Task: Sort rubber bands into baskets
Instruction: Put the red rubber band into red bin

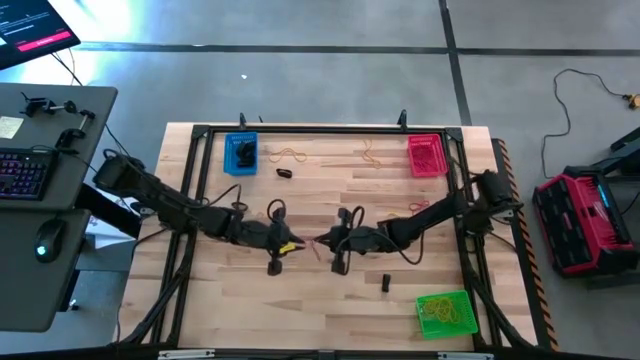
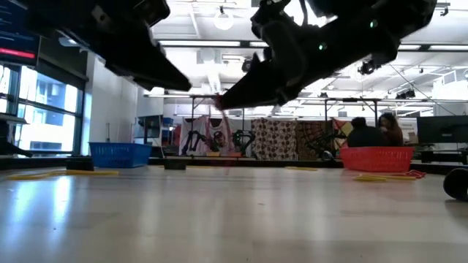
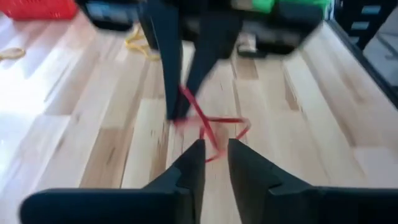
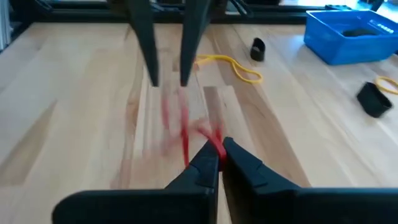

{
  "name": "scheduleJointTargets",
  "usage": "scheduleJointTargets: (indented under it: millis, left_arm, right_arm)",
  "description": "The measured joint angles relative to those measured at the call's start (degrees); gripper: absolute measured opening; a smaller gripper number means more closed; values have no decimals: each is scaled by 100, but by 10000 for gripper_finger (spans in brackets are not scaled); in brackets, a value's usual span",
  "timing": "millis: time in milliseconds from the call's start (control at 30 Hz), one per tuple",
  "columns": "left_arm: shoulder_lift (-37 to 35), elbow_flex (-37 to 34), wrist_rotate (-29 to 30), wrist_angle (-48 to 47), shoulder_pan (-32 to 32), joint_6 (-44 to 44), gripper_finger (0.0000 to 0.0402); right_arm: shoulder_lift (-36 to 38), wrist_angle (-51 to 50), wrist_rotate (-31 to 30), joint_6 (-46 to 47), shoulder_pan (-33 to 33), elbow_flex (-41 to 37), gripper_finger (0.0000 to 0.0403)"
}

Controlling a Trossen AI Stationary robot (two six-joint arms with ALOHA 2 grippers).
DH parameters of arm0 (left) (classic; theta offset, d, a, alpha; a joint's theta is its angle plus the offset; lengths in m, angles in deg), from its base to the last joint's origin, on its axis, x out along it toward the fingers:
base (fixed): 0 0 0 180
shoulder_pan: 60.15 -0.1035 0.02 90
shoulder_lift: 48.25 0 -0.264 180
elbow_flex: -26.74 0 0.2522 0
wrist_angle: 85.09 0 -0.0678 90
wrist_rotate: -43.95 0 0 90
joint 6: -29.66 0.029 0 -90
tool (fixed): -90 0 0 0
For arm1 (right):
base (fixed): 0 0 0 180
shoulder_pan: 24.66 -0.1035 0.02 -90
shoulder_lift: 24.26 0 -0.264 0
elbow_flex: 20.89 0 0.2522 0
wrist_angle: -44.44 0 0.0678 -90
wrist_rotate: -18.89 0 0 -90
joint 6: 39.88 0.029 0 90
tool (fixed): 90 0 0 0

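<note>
Right pincers alone hold 1 red band [image 3: 211,124].

Your left gripper [image 1: 296,243] and right gripper [image 1: 322,243] tip to tip over the middle of the worktop [image 1: 300,300], both arms stretched inward from its side edges, right fingers [image 4: 208,163] pinched closed, left fingers [image 3: 193,163] slightly parted.

The table [image 1: 330,290] is seen from overhead and level from its near edge; close wrist views, somewhat blurred, face each other at its middle.
</note>
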Motion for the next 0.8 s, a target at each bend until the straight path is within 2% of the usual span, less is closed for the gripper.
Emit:
scheduleJointTargets:
  millis: [267,433,567,800]
  left_arm:
    - [-350,0,82,-514,140,-162,128]
    - [-411,0,168,-603,173,175,140]
    - [-350,4,178,-659,86,165,113]
    - [-282,9,93,-562,-66,165,21]
  right_arm:
    - [935,-1275,-93,29,92,0,1]
    - [1638,-2045,-161,-213,321,29,1]
    - [2213,-3156,-489,-391,535,282,0]
    - [2985,-5515,-1200,-405,1031,1083,0]
